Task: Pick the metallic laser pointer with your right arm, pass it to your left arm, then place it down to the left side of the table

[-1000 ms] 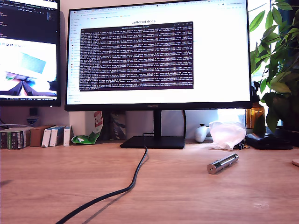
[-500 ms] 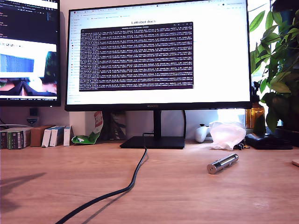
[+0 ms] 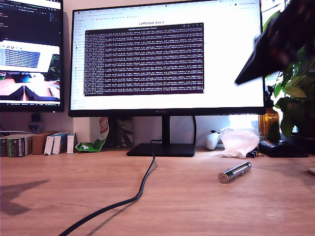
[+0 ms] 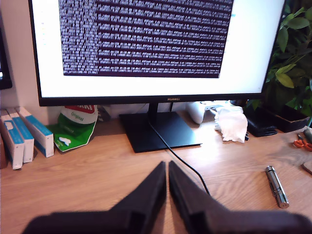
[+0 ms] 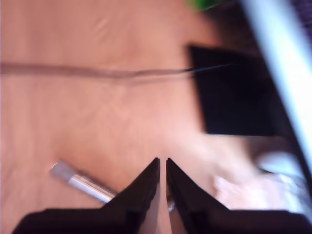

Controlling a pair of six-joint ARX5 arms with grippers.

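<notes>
The metallic laser pointer (image 3: pixel 235 172) lies flat on the wooden table (image 3: pixel 197 206), toward the exterior view's right, with nothing touching it. In the exterior view, my second gripper (image 3: pixel 242 77) is a dark blur high above it, in front of the monitor's upper right corner. Its wrist view looks down on the laser pointer (image 5: pixel 80 183), one end hidden behind the shut jaws of my second gripper (image 5: pixel 162 160). My first gripper (image 4: pixel 167 164) is shut and empty, low over the table, with the laser pointer (image 4: pixel 276 186) well off to one side. The first arm does not show in the exterior view.
A black cable (image 3: pixel 140 189) runs from the monitor stand (image 3: pixel 161 149) across the table's middle. A large monitor (image 3: pixel 167 59), a second screen (image 3: pixel 29 54), small boxes (image 3: pixel 29 144), crumpled white plastic (image 3: pixel 239 141) and a plant (image 3: pixel 295 83) line the back. Orange scissors (image 4: pixel 300 143) lie near the plant.
A blurred dark arm has swung into the exterior view's upper right. A shadow has spread over the table at that view's left. The laser pointer has not moved.
</notes>
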